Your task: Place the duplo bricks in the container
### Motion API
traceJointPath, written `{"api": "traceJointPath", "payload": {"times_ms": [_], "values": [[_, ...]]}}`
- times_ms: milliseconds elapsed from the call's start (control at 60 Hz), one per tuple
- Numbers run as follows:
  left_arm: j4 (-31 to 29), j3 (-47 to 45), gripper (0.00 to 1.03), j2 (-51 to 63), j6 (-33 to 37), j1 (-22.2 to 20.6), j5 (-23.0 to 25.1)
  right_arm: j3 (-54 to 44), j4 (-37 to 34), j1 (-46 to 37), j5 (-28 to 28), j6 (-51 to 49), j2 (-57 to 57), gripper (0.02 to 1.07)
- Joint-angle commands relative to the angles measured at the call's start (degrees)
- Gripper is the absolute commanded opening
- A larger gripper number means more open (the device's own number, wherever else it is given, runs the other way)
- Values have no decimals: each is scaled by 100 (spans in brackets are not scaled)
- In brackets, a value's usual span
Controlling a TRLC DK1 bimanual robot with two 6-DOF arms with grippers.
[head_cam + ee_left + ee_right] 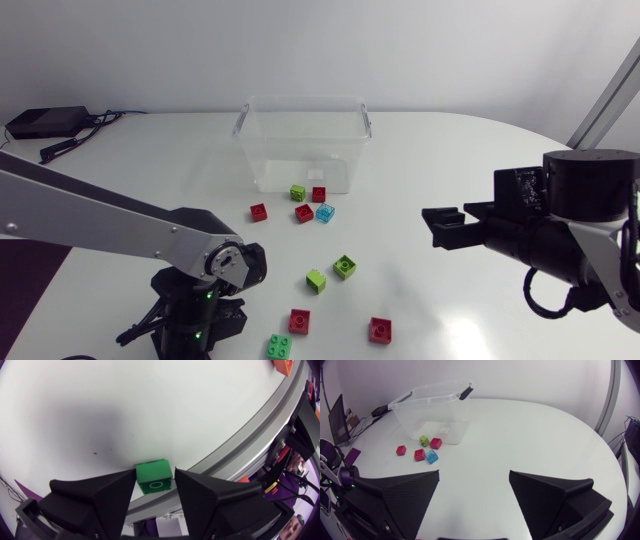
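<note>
A green duplo brick (154, 478) sits between the fingers of my left gripper (154, 474), which touch it from both sides, close to the table's front edge. In the head view this gripper (192, 332) points down at the front left, and its fingertips are hidden under the wrist. The clear plastic container (303, 104) stands at the back middle. Just in front of it lie a green brick (298, 192) and a red one (318, 194). My right gripper (441, 225) hovers open at the right, nothing between its fingers (400, 495).
Loose bricks lie scattered: red (258, 212), red (304, 213) and blue (325, 212) near the container (432, 397), two greens (344, 266) mid-table, two reds (299, 320) and a green (279, 346) at the front. A black box with cables (40, 122) lies back left.
</note>
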Motion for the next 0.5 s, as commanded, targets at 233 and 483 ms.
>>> {"api": "traceJointPath", "payload": {"times_ms": [233,483], "values": [[6,-76,29,94,-327,211,-372,-204,173,52,-25,143,-92,103],[-319,723,29,-407,-301,712,-776,-116,129,166,-16,161,-57,103]]}}
